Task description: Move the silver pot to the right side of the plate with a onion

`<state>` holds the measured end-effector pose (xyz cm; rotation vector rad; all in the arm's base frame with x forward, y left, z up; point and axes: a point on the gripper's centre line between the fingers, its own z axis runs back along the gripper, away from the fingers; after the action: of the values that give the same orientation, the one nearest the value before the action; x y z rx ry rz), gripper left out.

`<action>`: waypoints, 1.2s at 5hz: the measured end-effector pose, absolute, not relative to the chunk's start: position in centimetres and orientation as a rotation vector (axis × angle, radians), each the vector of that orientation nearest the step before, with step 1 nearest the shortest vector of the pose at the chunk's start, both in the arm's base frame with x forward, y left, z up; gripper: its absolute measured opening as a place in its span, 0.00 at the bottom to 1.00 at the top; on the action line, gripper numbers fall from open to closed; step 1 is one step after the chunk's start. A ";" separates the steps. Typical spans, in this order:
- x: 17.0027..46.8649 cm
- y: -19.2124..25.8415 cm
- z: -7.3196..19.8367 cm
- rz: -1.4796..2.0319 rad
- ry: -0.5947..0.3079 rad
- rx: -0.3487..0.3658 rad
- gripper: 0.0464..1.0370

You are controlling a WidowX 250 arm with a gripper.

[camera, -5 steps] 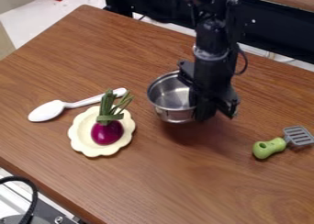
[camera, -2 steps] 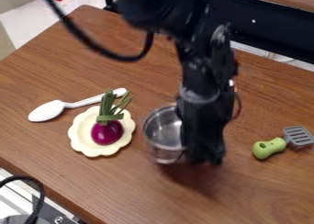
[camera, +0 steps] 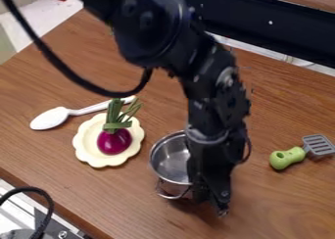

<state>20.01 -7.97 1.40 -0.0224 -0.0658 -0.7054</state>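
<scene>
My tool hangs at the right side of the silver pot, a little nearer than the middle of the desk. Its dark body meets the pot's right rim and hides that part of the wall; from here I cannot tell whether it is spread, pressed together or pinching the rim. My arm slants down to it from the far left, with a black cable curving alongside.

The pot has its mouth up, and a thin metal handle shows on its near side. I cannot tell whether its base touches the wood. It is to the right of the cream scalloped plate and slightly nearer, apart from it.

On the plate I see a purple onion, its green stalks pointing far. Just beyond the plate lies a white spoon, bowl to the left, handle running right behind the stalks. Well to the right of my tool is a small spatula, its green grip toward me and its grey slotted head pointing right and far.
</scene>
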 end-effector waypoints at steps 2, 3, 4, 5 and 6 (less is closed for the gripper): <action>20.0 -8.5 -0.2 -0.713 -0.031 -0.063 0.03; 20.3 -8.4 -0.1 -0.708 -0.057 -0.163 0.19; 20.1 -8.0 0.8 -0.642 -0.045 -0.261 0.44; 20.9 -7.6 2.3 -0.606 -0.062 -0.288 0.74; 22.2 -7.7 4.9 -0.502 -0.184 -0.267 0.96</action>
<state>22.16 -7.67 4.94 -0.2672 -0.1842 -0.5021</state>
